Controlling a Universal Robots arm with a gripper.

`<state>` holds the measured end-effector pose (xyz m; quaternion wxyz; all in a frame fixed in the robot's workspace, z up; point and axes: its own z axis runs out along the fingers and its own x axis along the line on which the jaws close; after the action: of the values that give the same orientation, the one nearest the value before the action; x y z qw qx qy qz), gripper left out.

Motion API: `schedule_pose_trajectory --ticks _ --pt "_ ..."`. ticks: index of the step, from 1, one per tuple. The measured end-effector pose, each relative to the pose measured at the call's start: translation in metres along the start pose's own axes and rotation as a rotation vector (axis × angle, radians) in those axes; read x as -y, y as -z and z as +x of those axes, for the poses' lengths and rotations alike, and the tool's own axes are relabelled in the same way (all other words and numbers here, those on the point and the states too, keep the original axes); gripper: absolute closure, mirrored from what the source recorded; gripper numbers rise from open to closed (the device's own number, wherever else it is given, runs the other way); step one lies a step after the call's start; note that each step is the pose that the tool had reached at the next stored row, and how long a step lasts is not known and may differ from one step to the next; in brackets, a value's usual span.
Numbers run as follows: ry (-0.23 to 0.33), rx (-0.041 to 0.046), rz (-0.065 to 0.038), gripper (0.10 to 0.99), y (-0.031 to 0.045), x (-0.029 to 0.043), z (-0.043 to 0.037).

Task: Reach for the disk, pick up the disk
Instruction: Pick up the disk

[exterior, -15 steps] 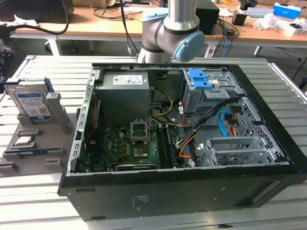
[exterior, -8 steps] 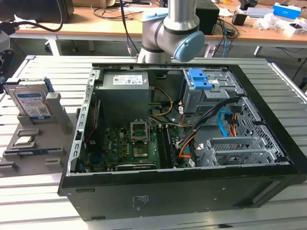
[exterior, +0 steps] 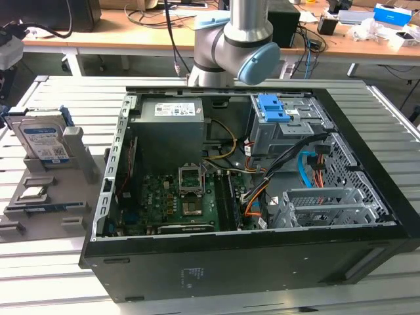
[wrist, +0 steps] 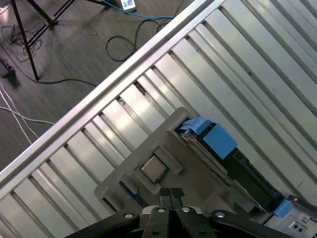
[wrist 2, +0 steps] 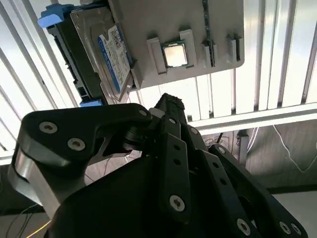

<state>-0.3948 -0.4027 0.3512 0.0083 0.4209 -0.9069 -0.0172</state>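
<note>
The disk (exterior: 41, 140) is a silver drive with a blue-and-white label and blue side brackets. It stands tilted in a grey holder (exterior: 46, 209) at the exterior view's left. In both wrist views the disk (wrist 2: 106, 53) (wrist: 214, 141) lies some way beyond my black gripper. In the first wrist view the gripper (wrist: 171, 193) hangs above the holder's flat part, its fingertips pressed together with nothing between them. The second wrist view shows the gripper (wrist 2: 168, 103) pointing toward the holder's edge, clear of the disk.
A small square chip (exterior: 31, 193) (wrist: 152, 169) sits in the holder beside the disk. An open black computer case (exterior: 262, 262) takes up the slatted metal table's middle, with a blue caddy (exterior: 272, 108) on its drive cage. The arm's base and shoulder stand behind the case.
</note>
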Motion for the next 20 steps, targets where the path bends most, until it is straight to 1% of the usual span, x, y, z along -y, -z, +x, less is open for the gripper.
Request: schedule_pose_trajectory --ticks 2,3,5,9,12,13,14,18,20 --pt "0.064 -0.0024 0.000 0.980 0.0000 0.0000 0.0000" --pt "0.110 -0.0042 0.000 0.980 0.0000 0.0000 0.0000" --pt "0.167 -0.0064 0.000 0.980 0.0000 0.0000 0.0000" --pt "0.244 -0.0093 0.000 0.980 0.0000 0.0000 0.0000" --pt "0.327 -0.0125 0.000 0.980 0.0000 0.0000 0.0000" --pt "0.343 -0.0131 0.000 0.980 0.0000 0.0000 0.0000" --pt "0.378 -0.0144 0.000 0.980 0.0000 0.0000 0.0000" --pt "0.452 -0.0173 0.000 0.980 0.0000 0.0000 0.0000" --pt "0.507 -0.0194 0.000 0.980 0.0000 0.0000 0.0000"
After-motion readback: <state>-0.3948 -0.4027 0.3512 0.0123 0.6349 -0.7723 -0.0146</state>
